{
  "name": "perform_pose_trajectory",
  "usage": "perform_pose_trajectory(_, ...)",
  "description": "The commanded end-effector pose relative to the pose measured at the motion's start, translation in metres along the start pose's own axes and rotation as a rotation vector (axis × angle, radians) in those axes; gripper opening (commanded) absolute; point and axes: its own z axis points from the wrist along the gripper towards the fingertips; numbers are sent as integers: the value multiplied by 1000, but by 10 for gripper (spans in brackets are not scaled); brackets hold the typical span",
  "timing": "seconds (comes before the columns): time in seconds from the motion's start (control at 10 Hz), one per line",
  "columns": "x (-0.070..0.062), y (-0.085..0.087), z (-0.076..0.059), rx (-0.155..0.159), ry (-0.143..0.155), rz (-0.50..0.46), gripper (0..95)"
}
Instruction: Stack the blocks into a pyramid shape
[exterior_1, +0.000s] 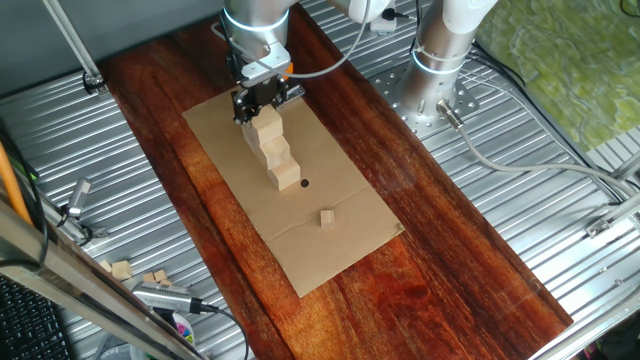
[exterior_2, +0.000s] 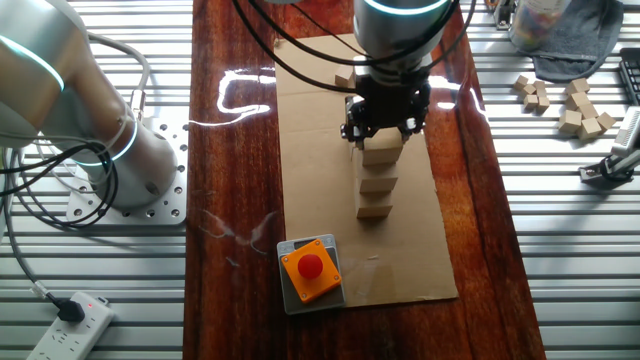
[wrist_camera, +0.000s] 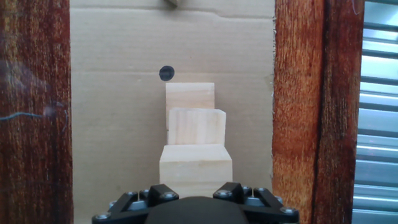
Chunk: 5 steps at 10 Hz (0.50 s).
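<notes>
Pale wooden blocks (exterior_1: 277, 152) stand stacked in steps on the cardboard sheet (exterior_1: 340, 250). From the hand view they rise in three levels: the lowest block (wrist_camera: 189, 94) is farthest, a middle one (wrist_camera: 196, 126) is closer, and the top block (wrist_camera: 196, 163) sits just under the camera. My gripper (exterior_2: 384, 128) hangs over the top block (exterior_2: 382, 148), its dark fingers (exterior_2: 353, 130) flanking the block's upper edge. No view shows whether the fingers touch or press on it.
A small wooden cube (exterior_1: 327, 217) lies loose on the cardboard, past a black dot (wrist_camera: 165, 73). An orange block with a red button (exterior_2: 312, 268) sits at the cardboard's edge. Spare blocks (exterior_2: 578, 105) lie on the metal surround. A second arm's base (exterior_1: 438, 62) stands nearby.
</notes>
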Motion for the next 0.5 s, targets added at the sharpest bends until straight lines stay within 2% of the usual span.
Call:
perform_pose_trajectory(0.1,1,0,-1,0,0,-3,760)
perform_pose_trajectory(0.5,1,1,-5,-6,-2,-4,760)
